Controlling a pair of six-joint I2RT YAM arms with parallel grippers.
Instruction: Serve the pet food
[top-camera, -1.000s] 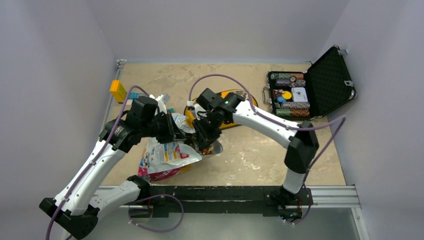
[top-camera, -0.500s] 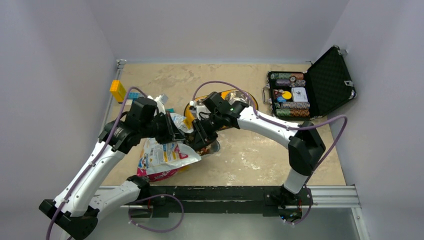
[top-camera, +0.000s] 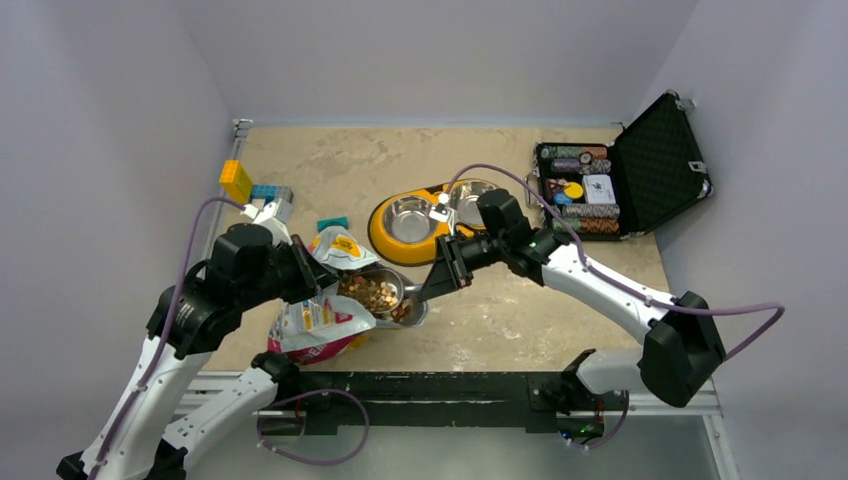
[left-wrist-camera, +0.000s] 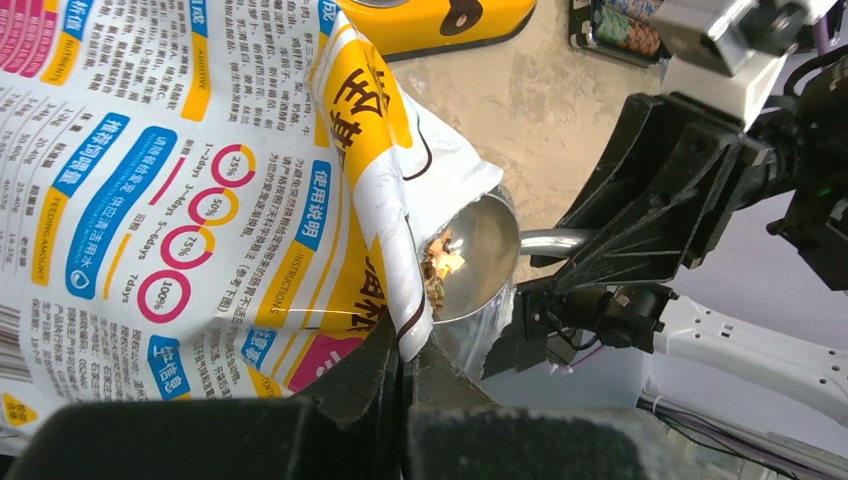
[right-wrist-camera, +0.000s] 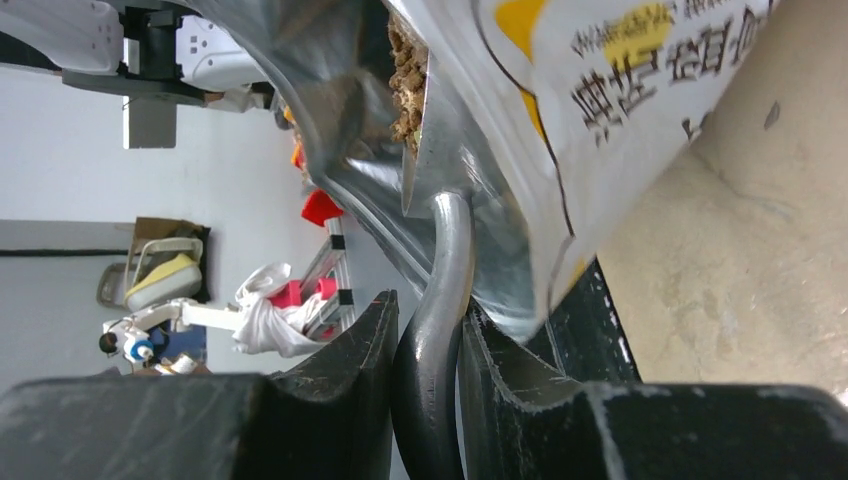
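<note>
Plainly, the left gripper (left-wrist-camera: 408, 352) is pinched fully closed on the torn edge of the pet food bag (top-camera: 318, 322), which lies near the worktop's (top-camera: 520, 310) near edge, left of the middle. The right gripper (right-wrist-camera: 428, 318) has its fingers clamped narrowly round the curved handle of the metal scoop (left-wrist-camera: 482, 255), whose bowl sits at the bag's foil-lined mouth. Brown kibble (top-camera: 374, 293) is heaped there in the scoop, near the yellow double bowl (top-camera: 385, 235). An open poker chip case (top-camera: 640, 170) rests at the far-right corner, and toy bricks (top-camera: 237, 181) sit by the left edge.
</note>
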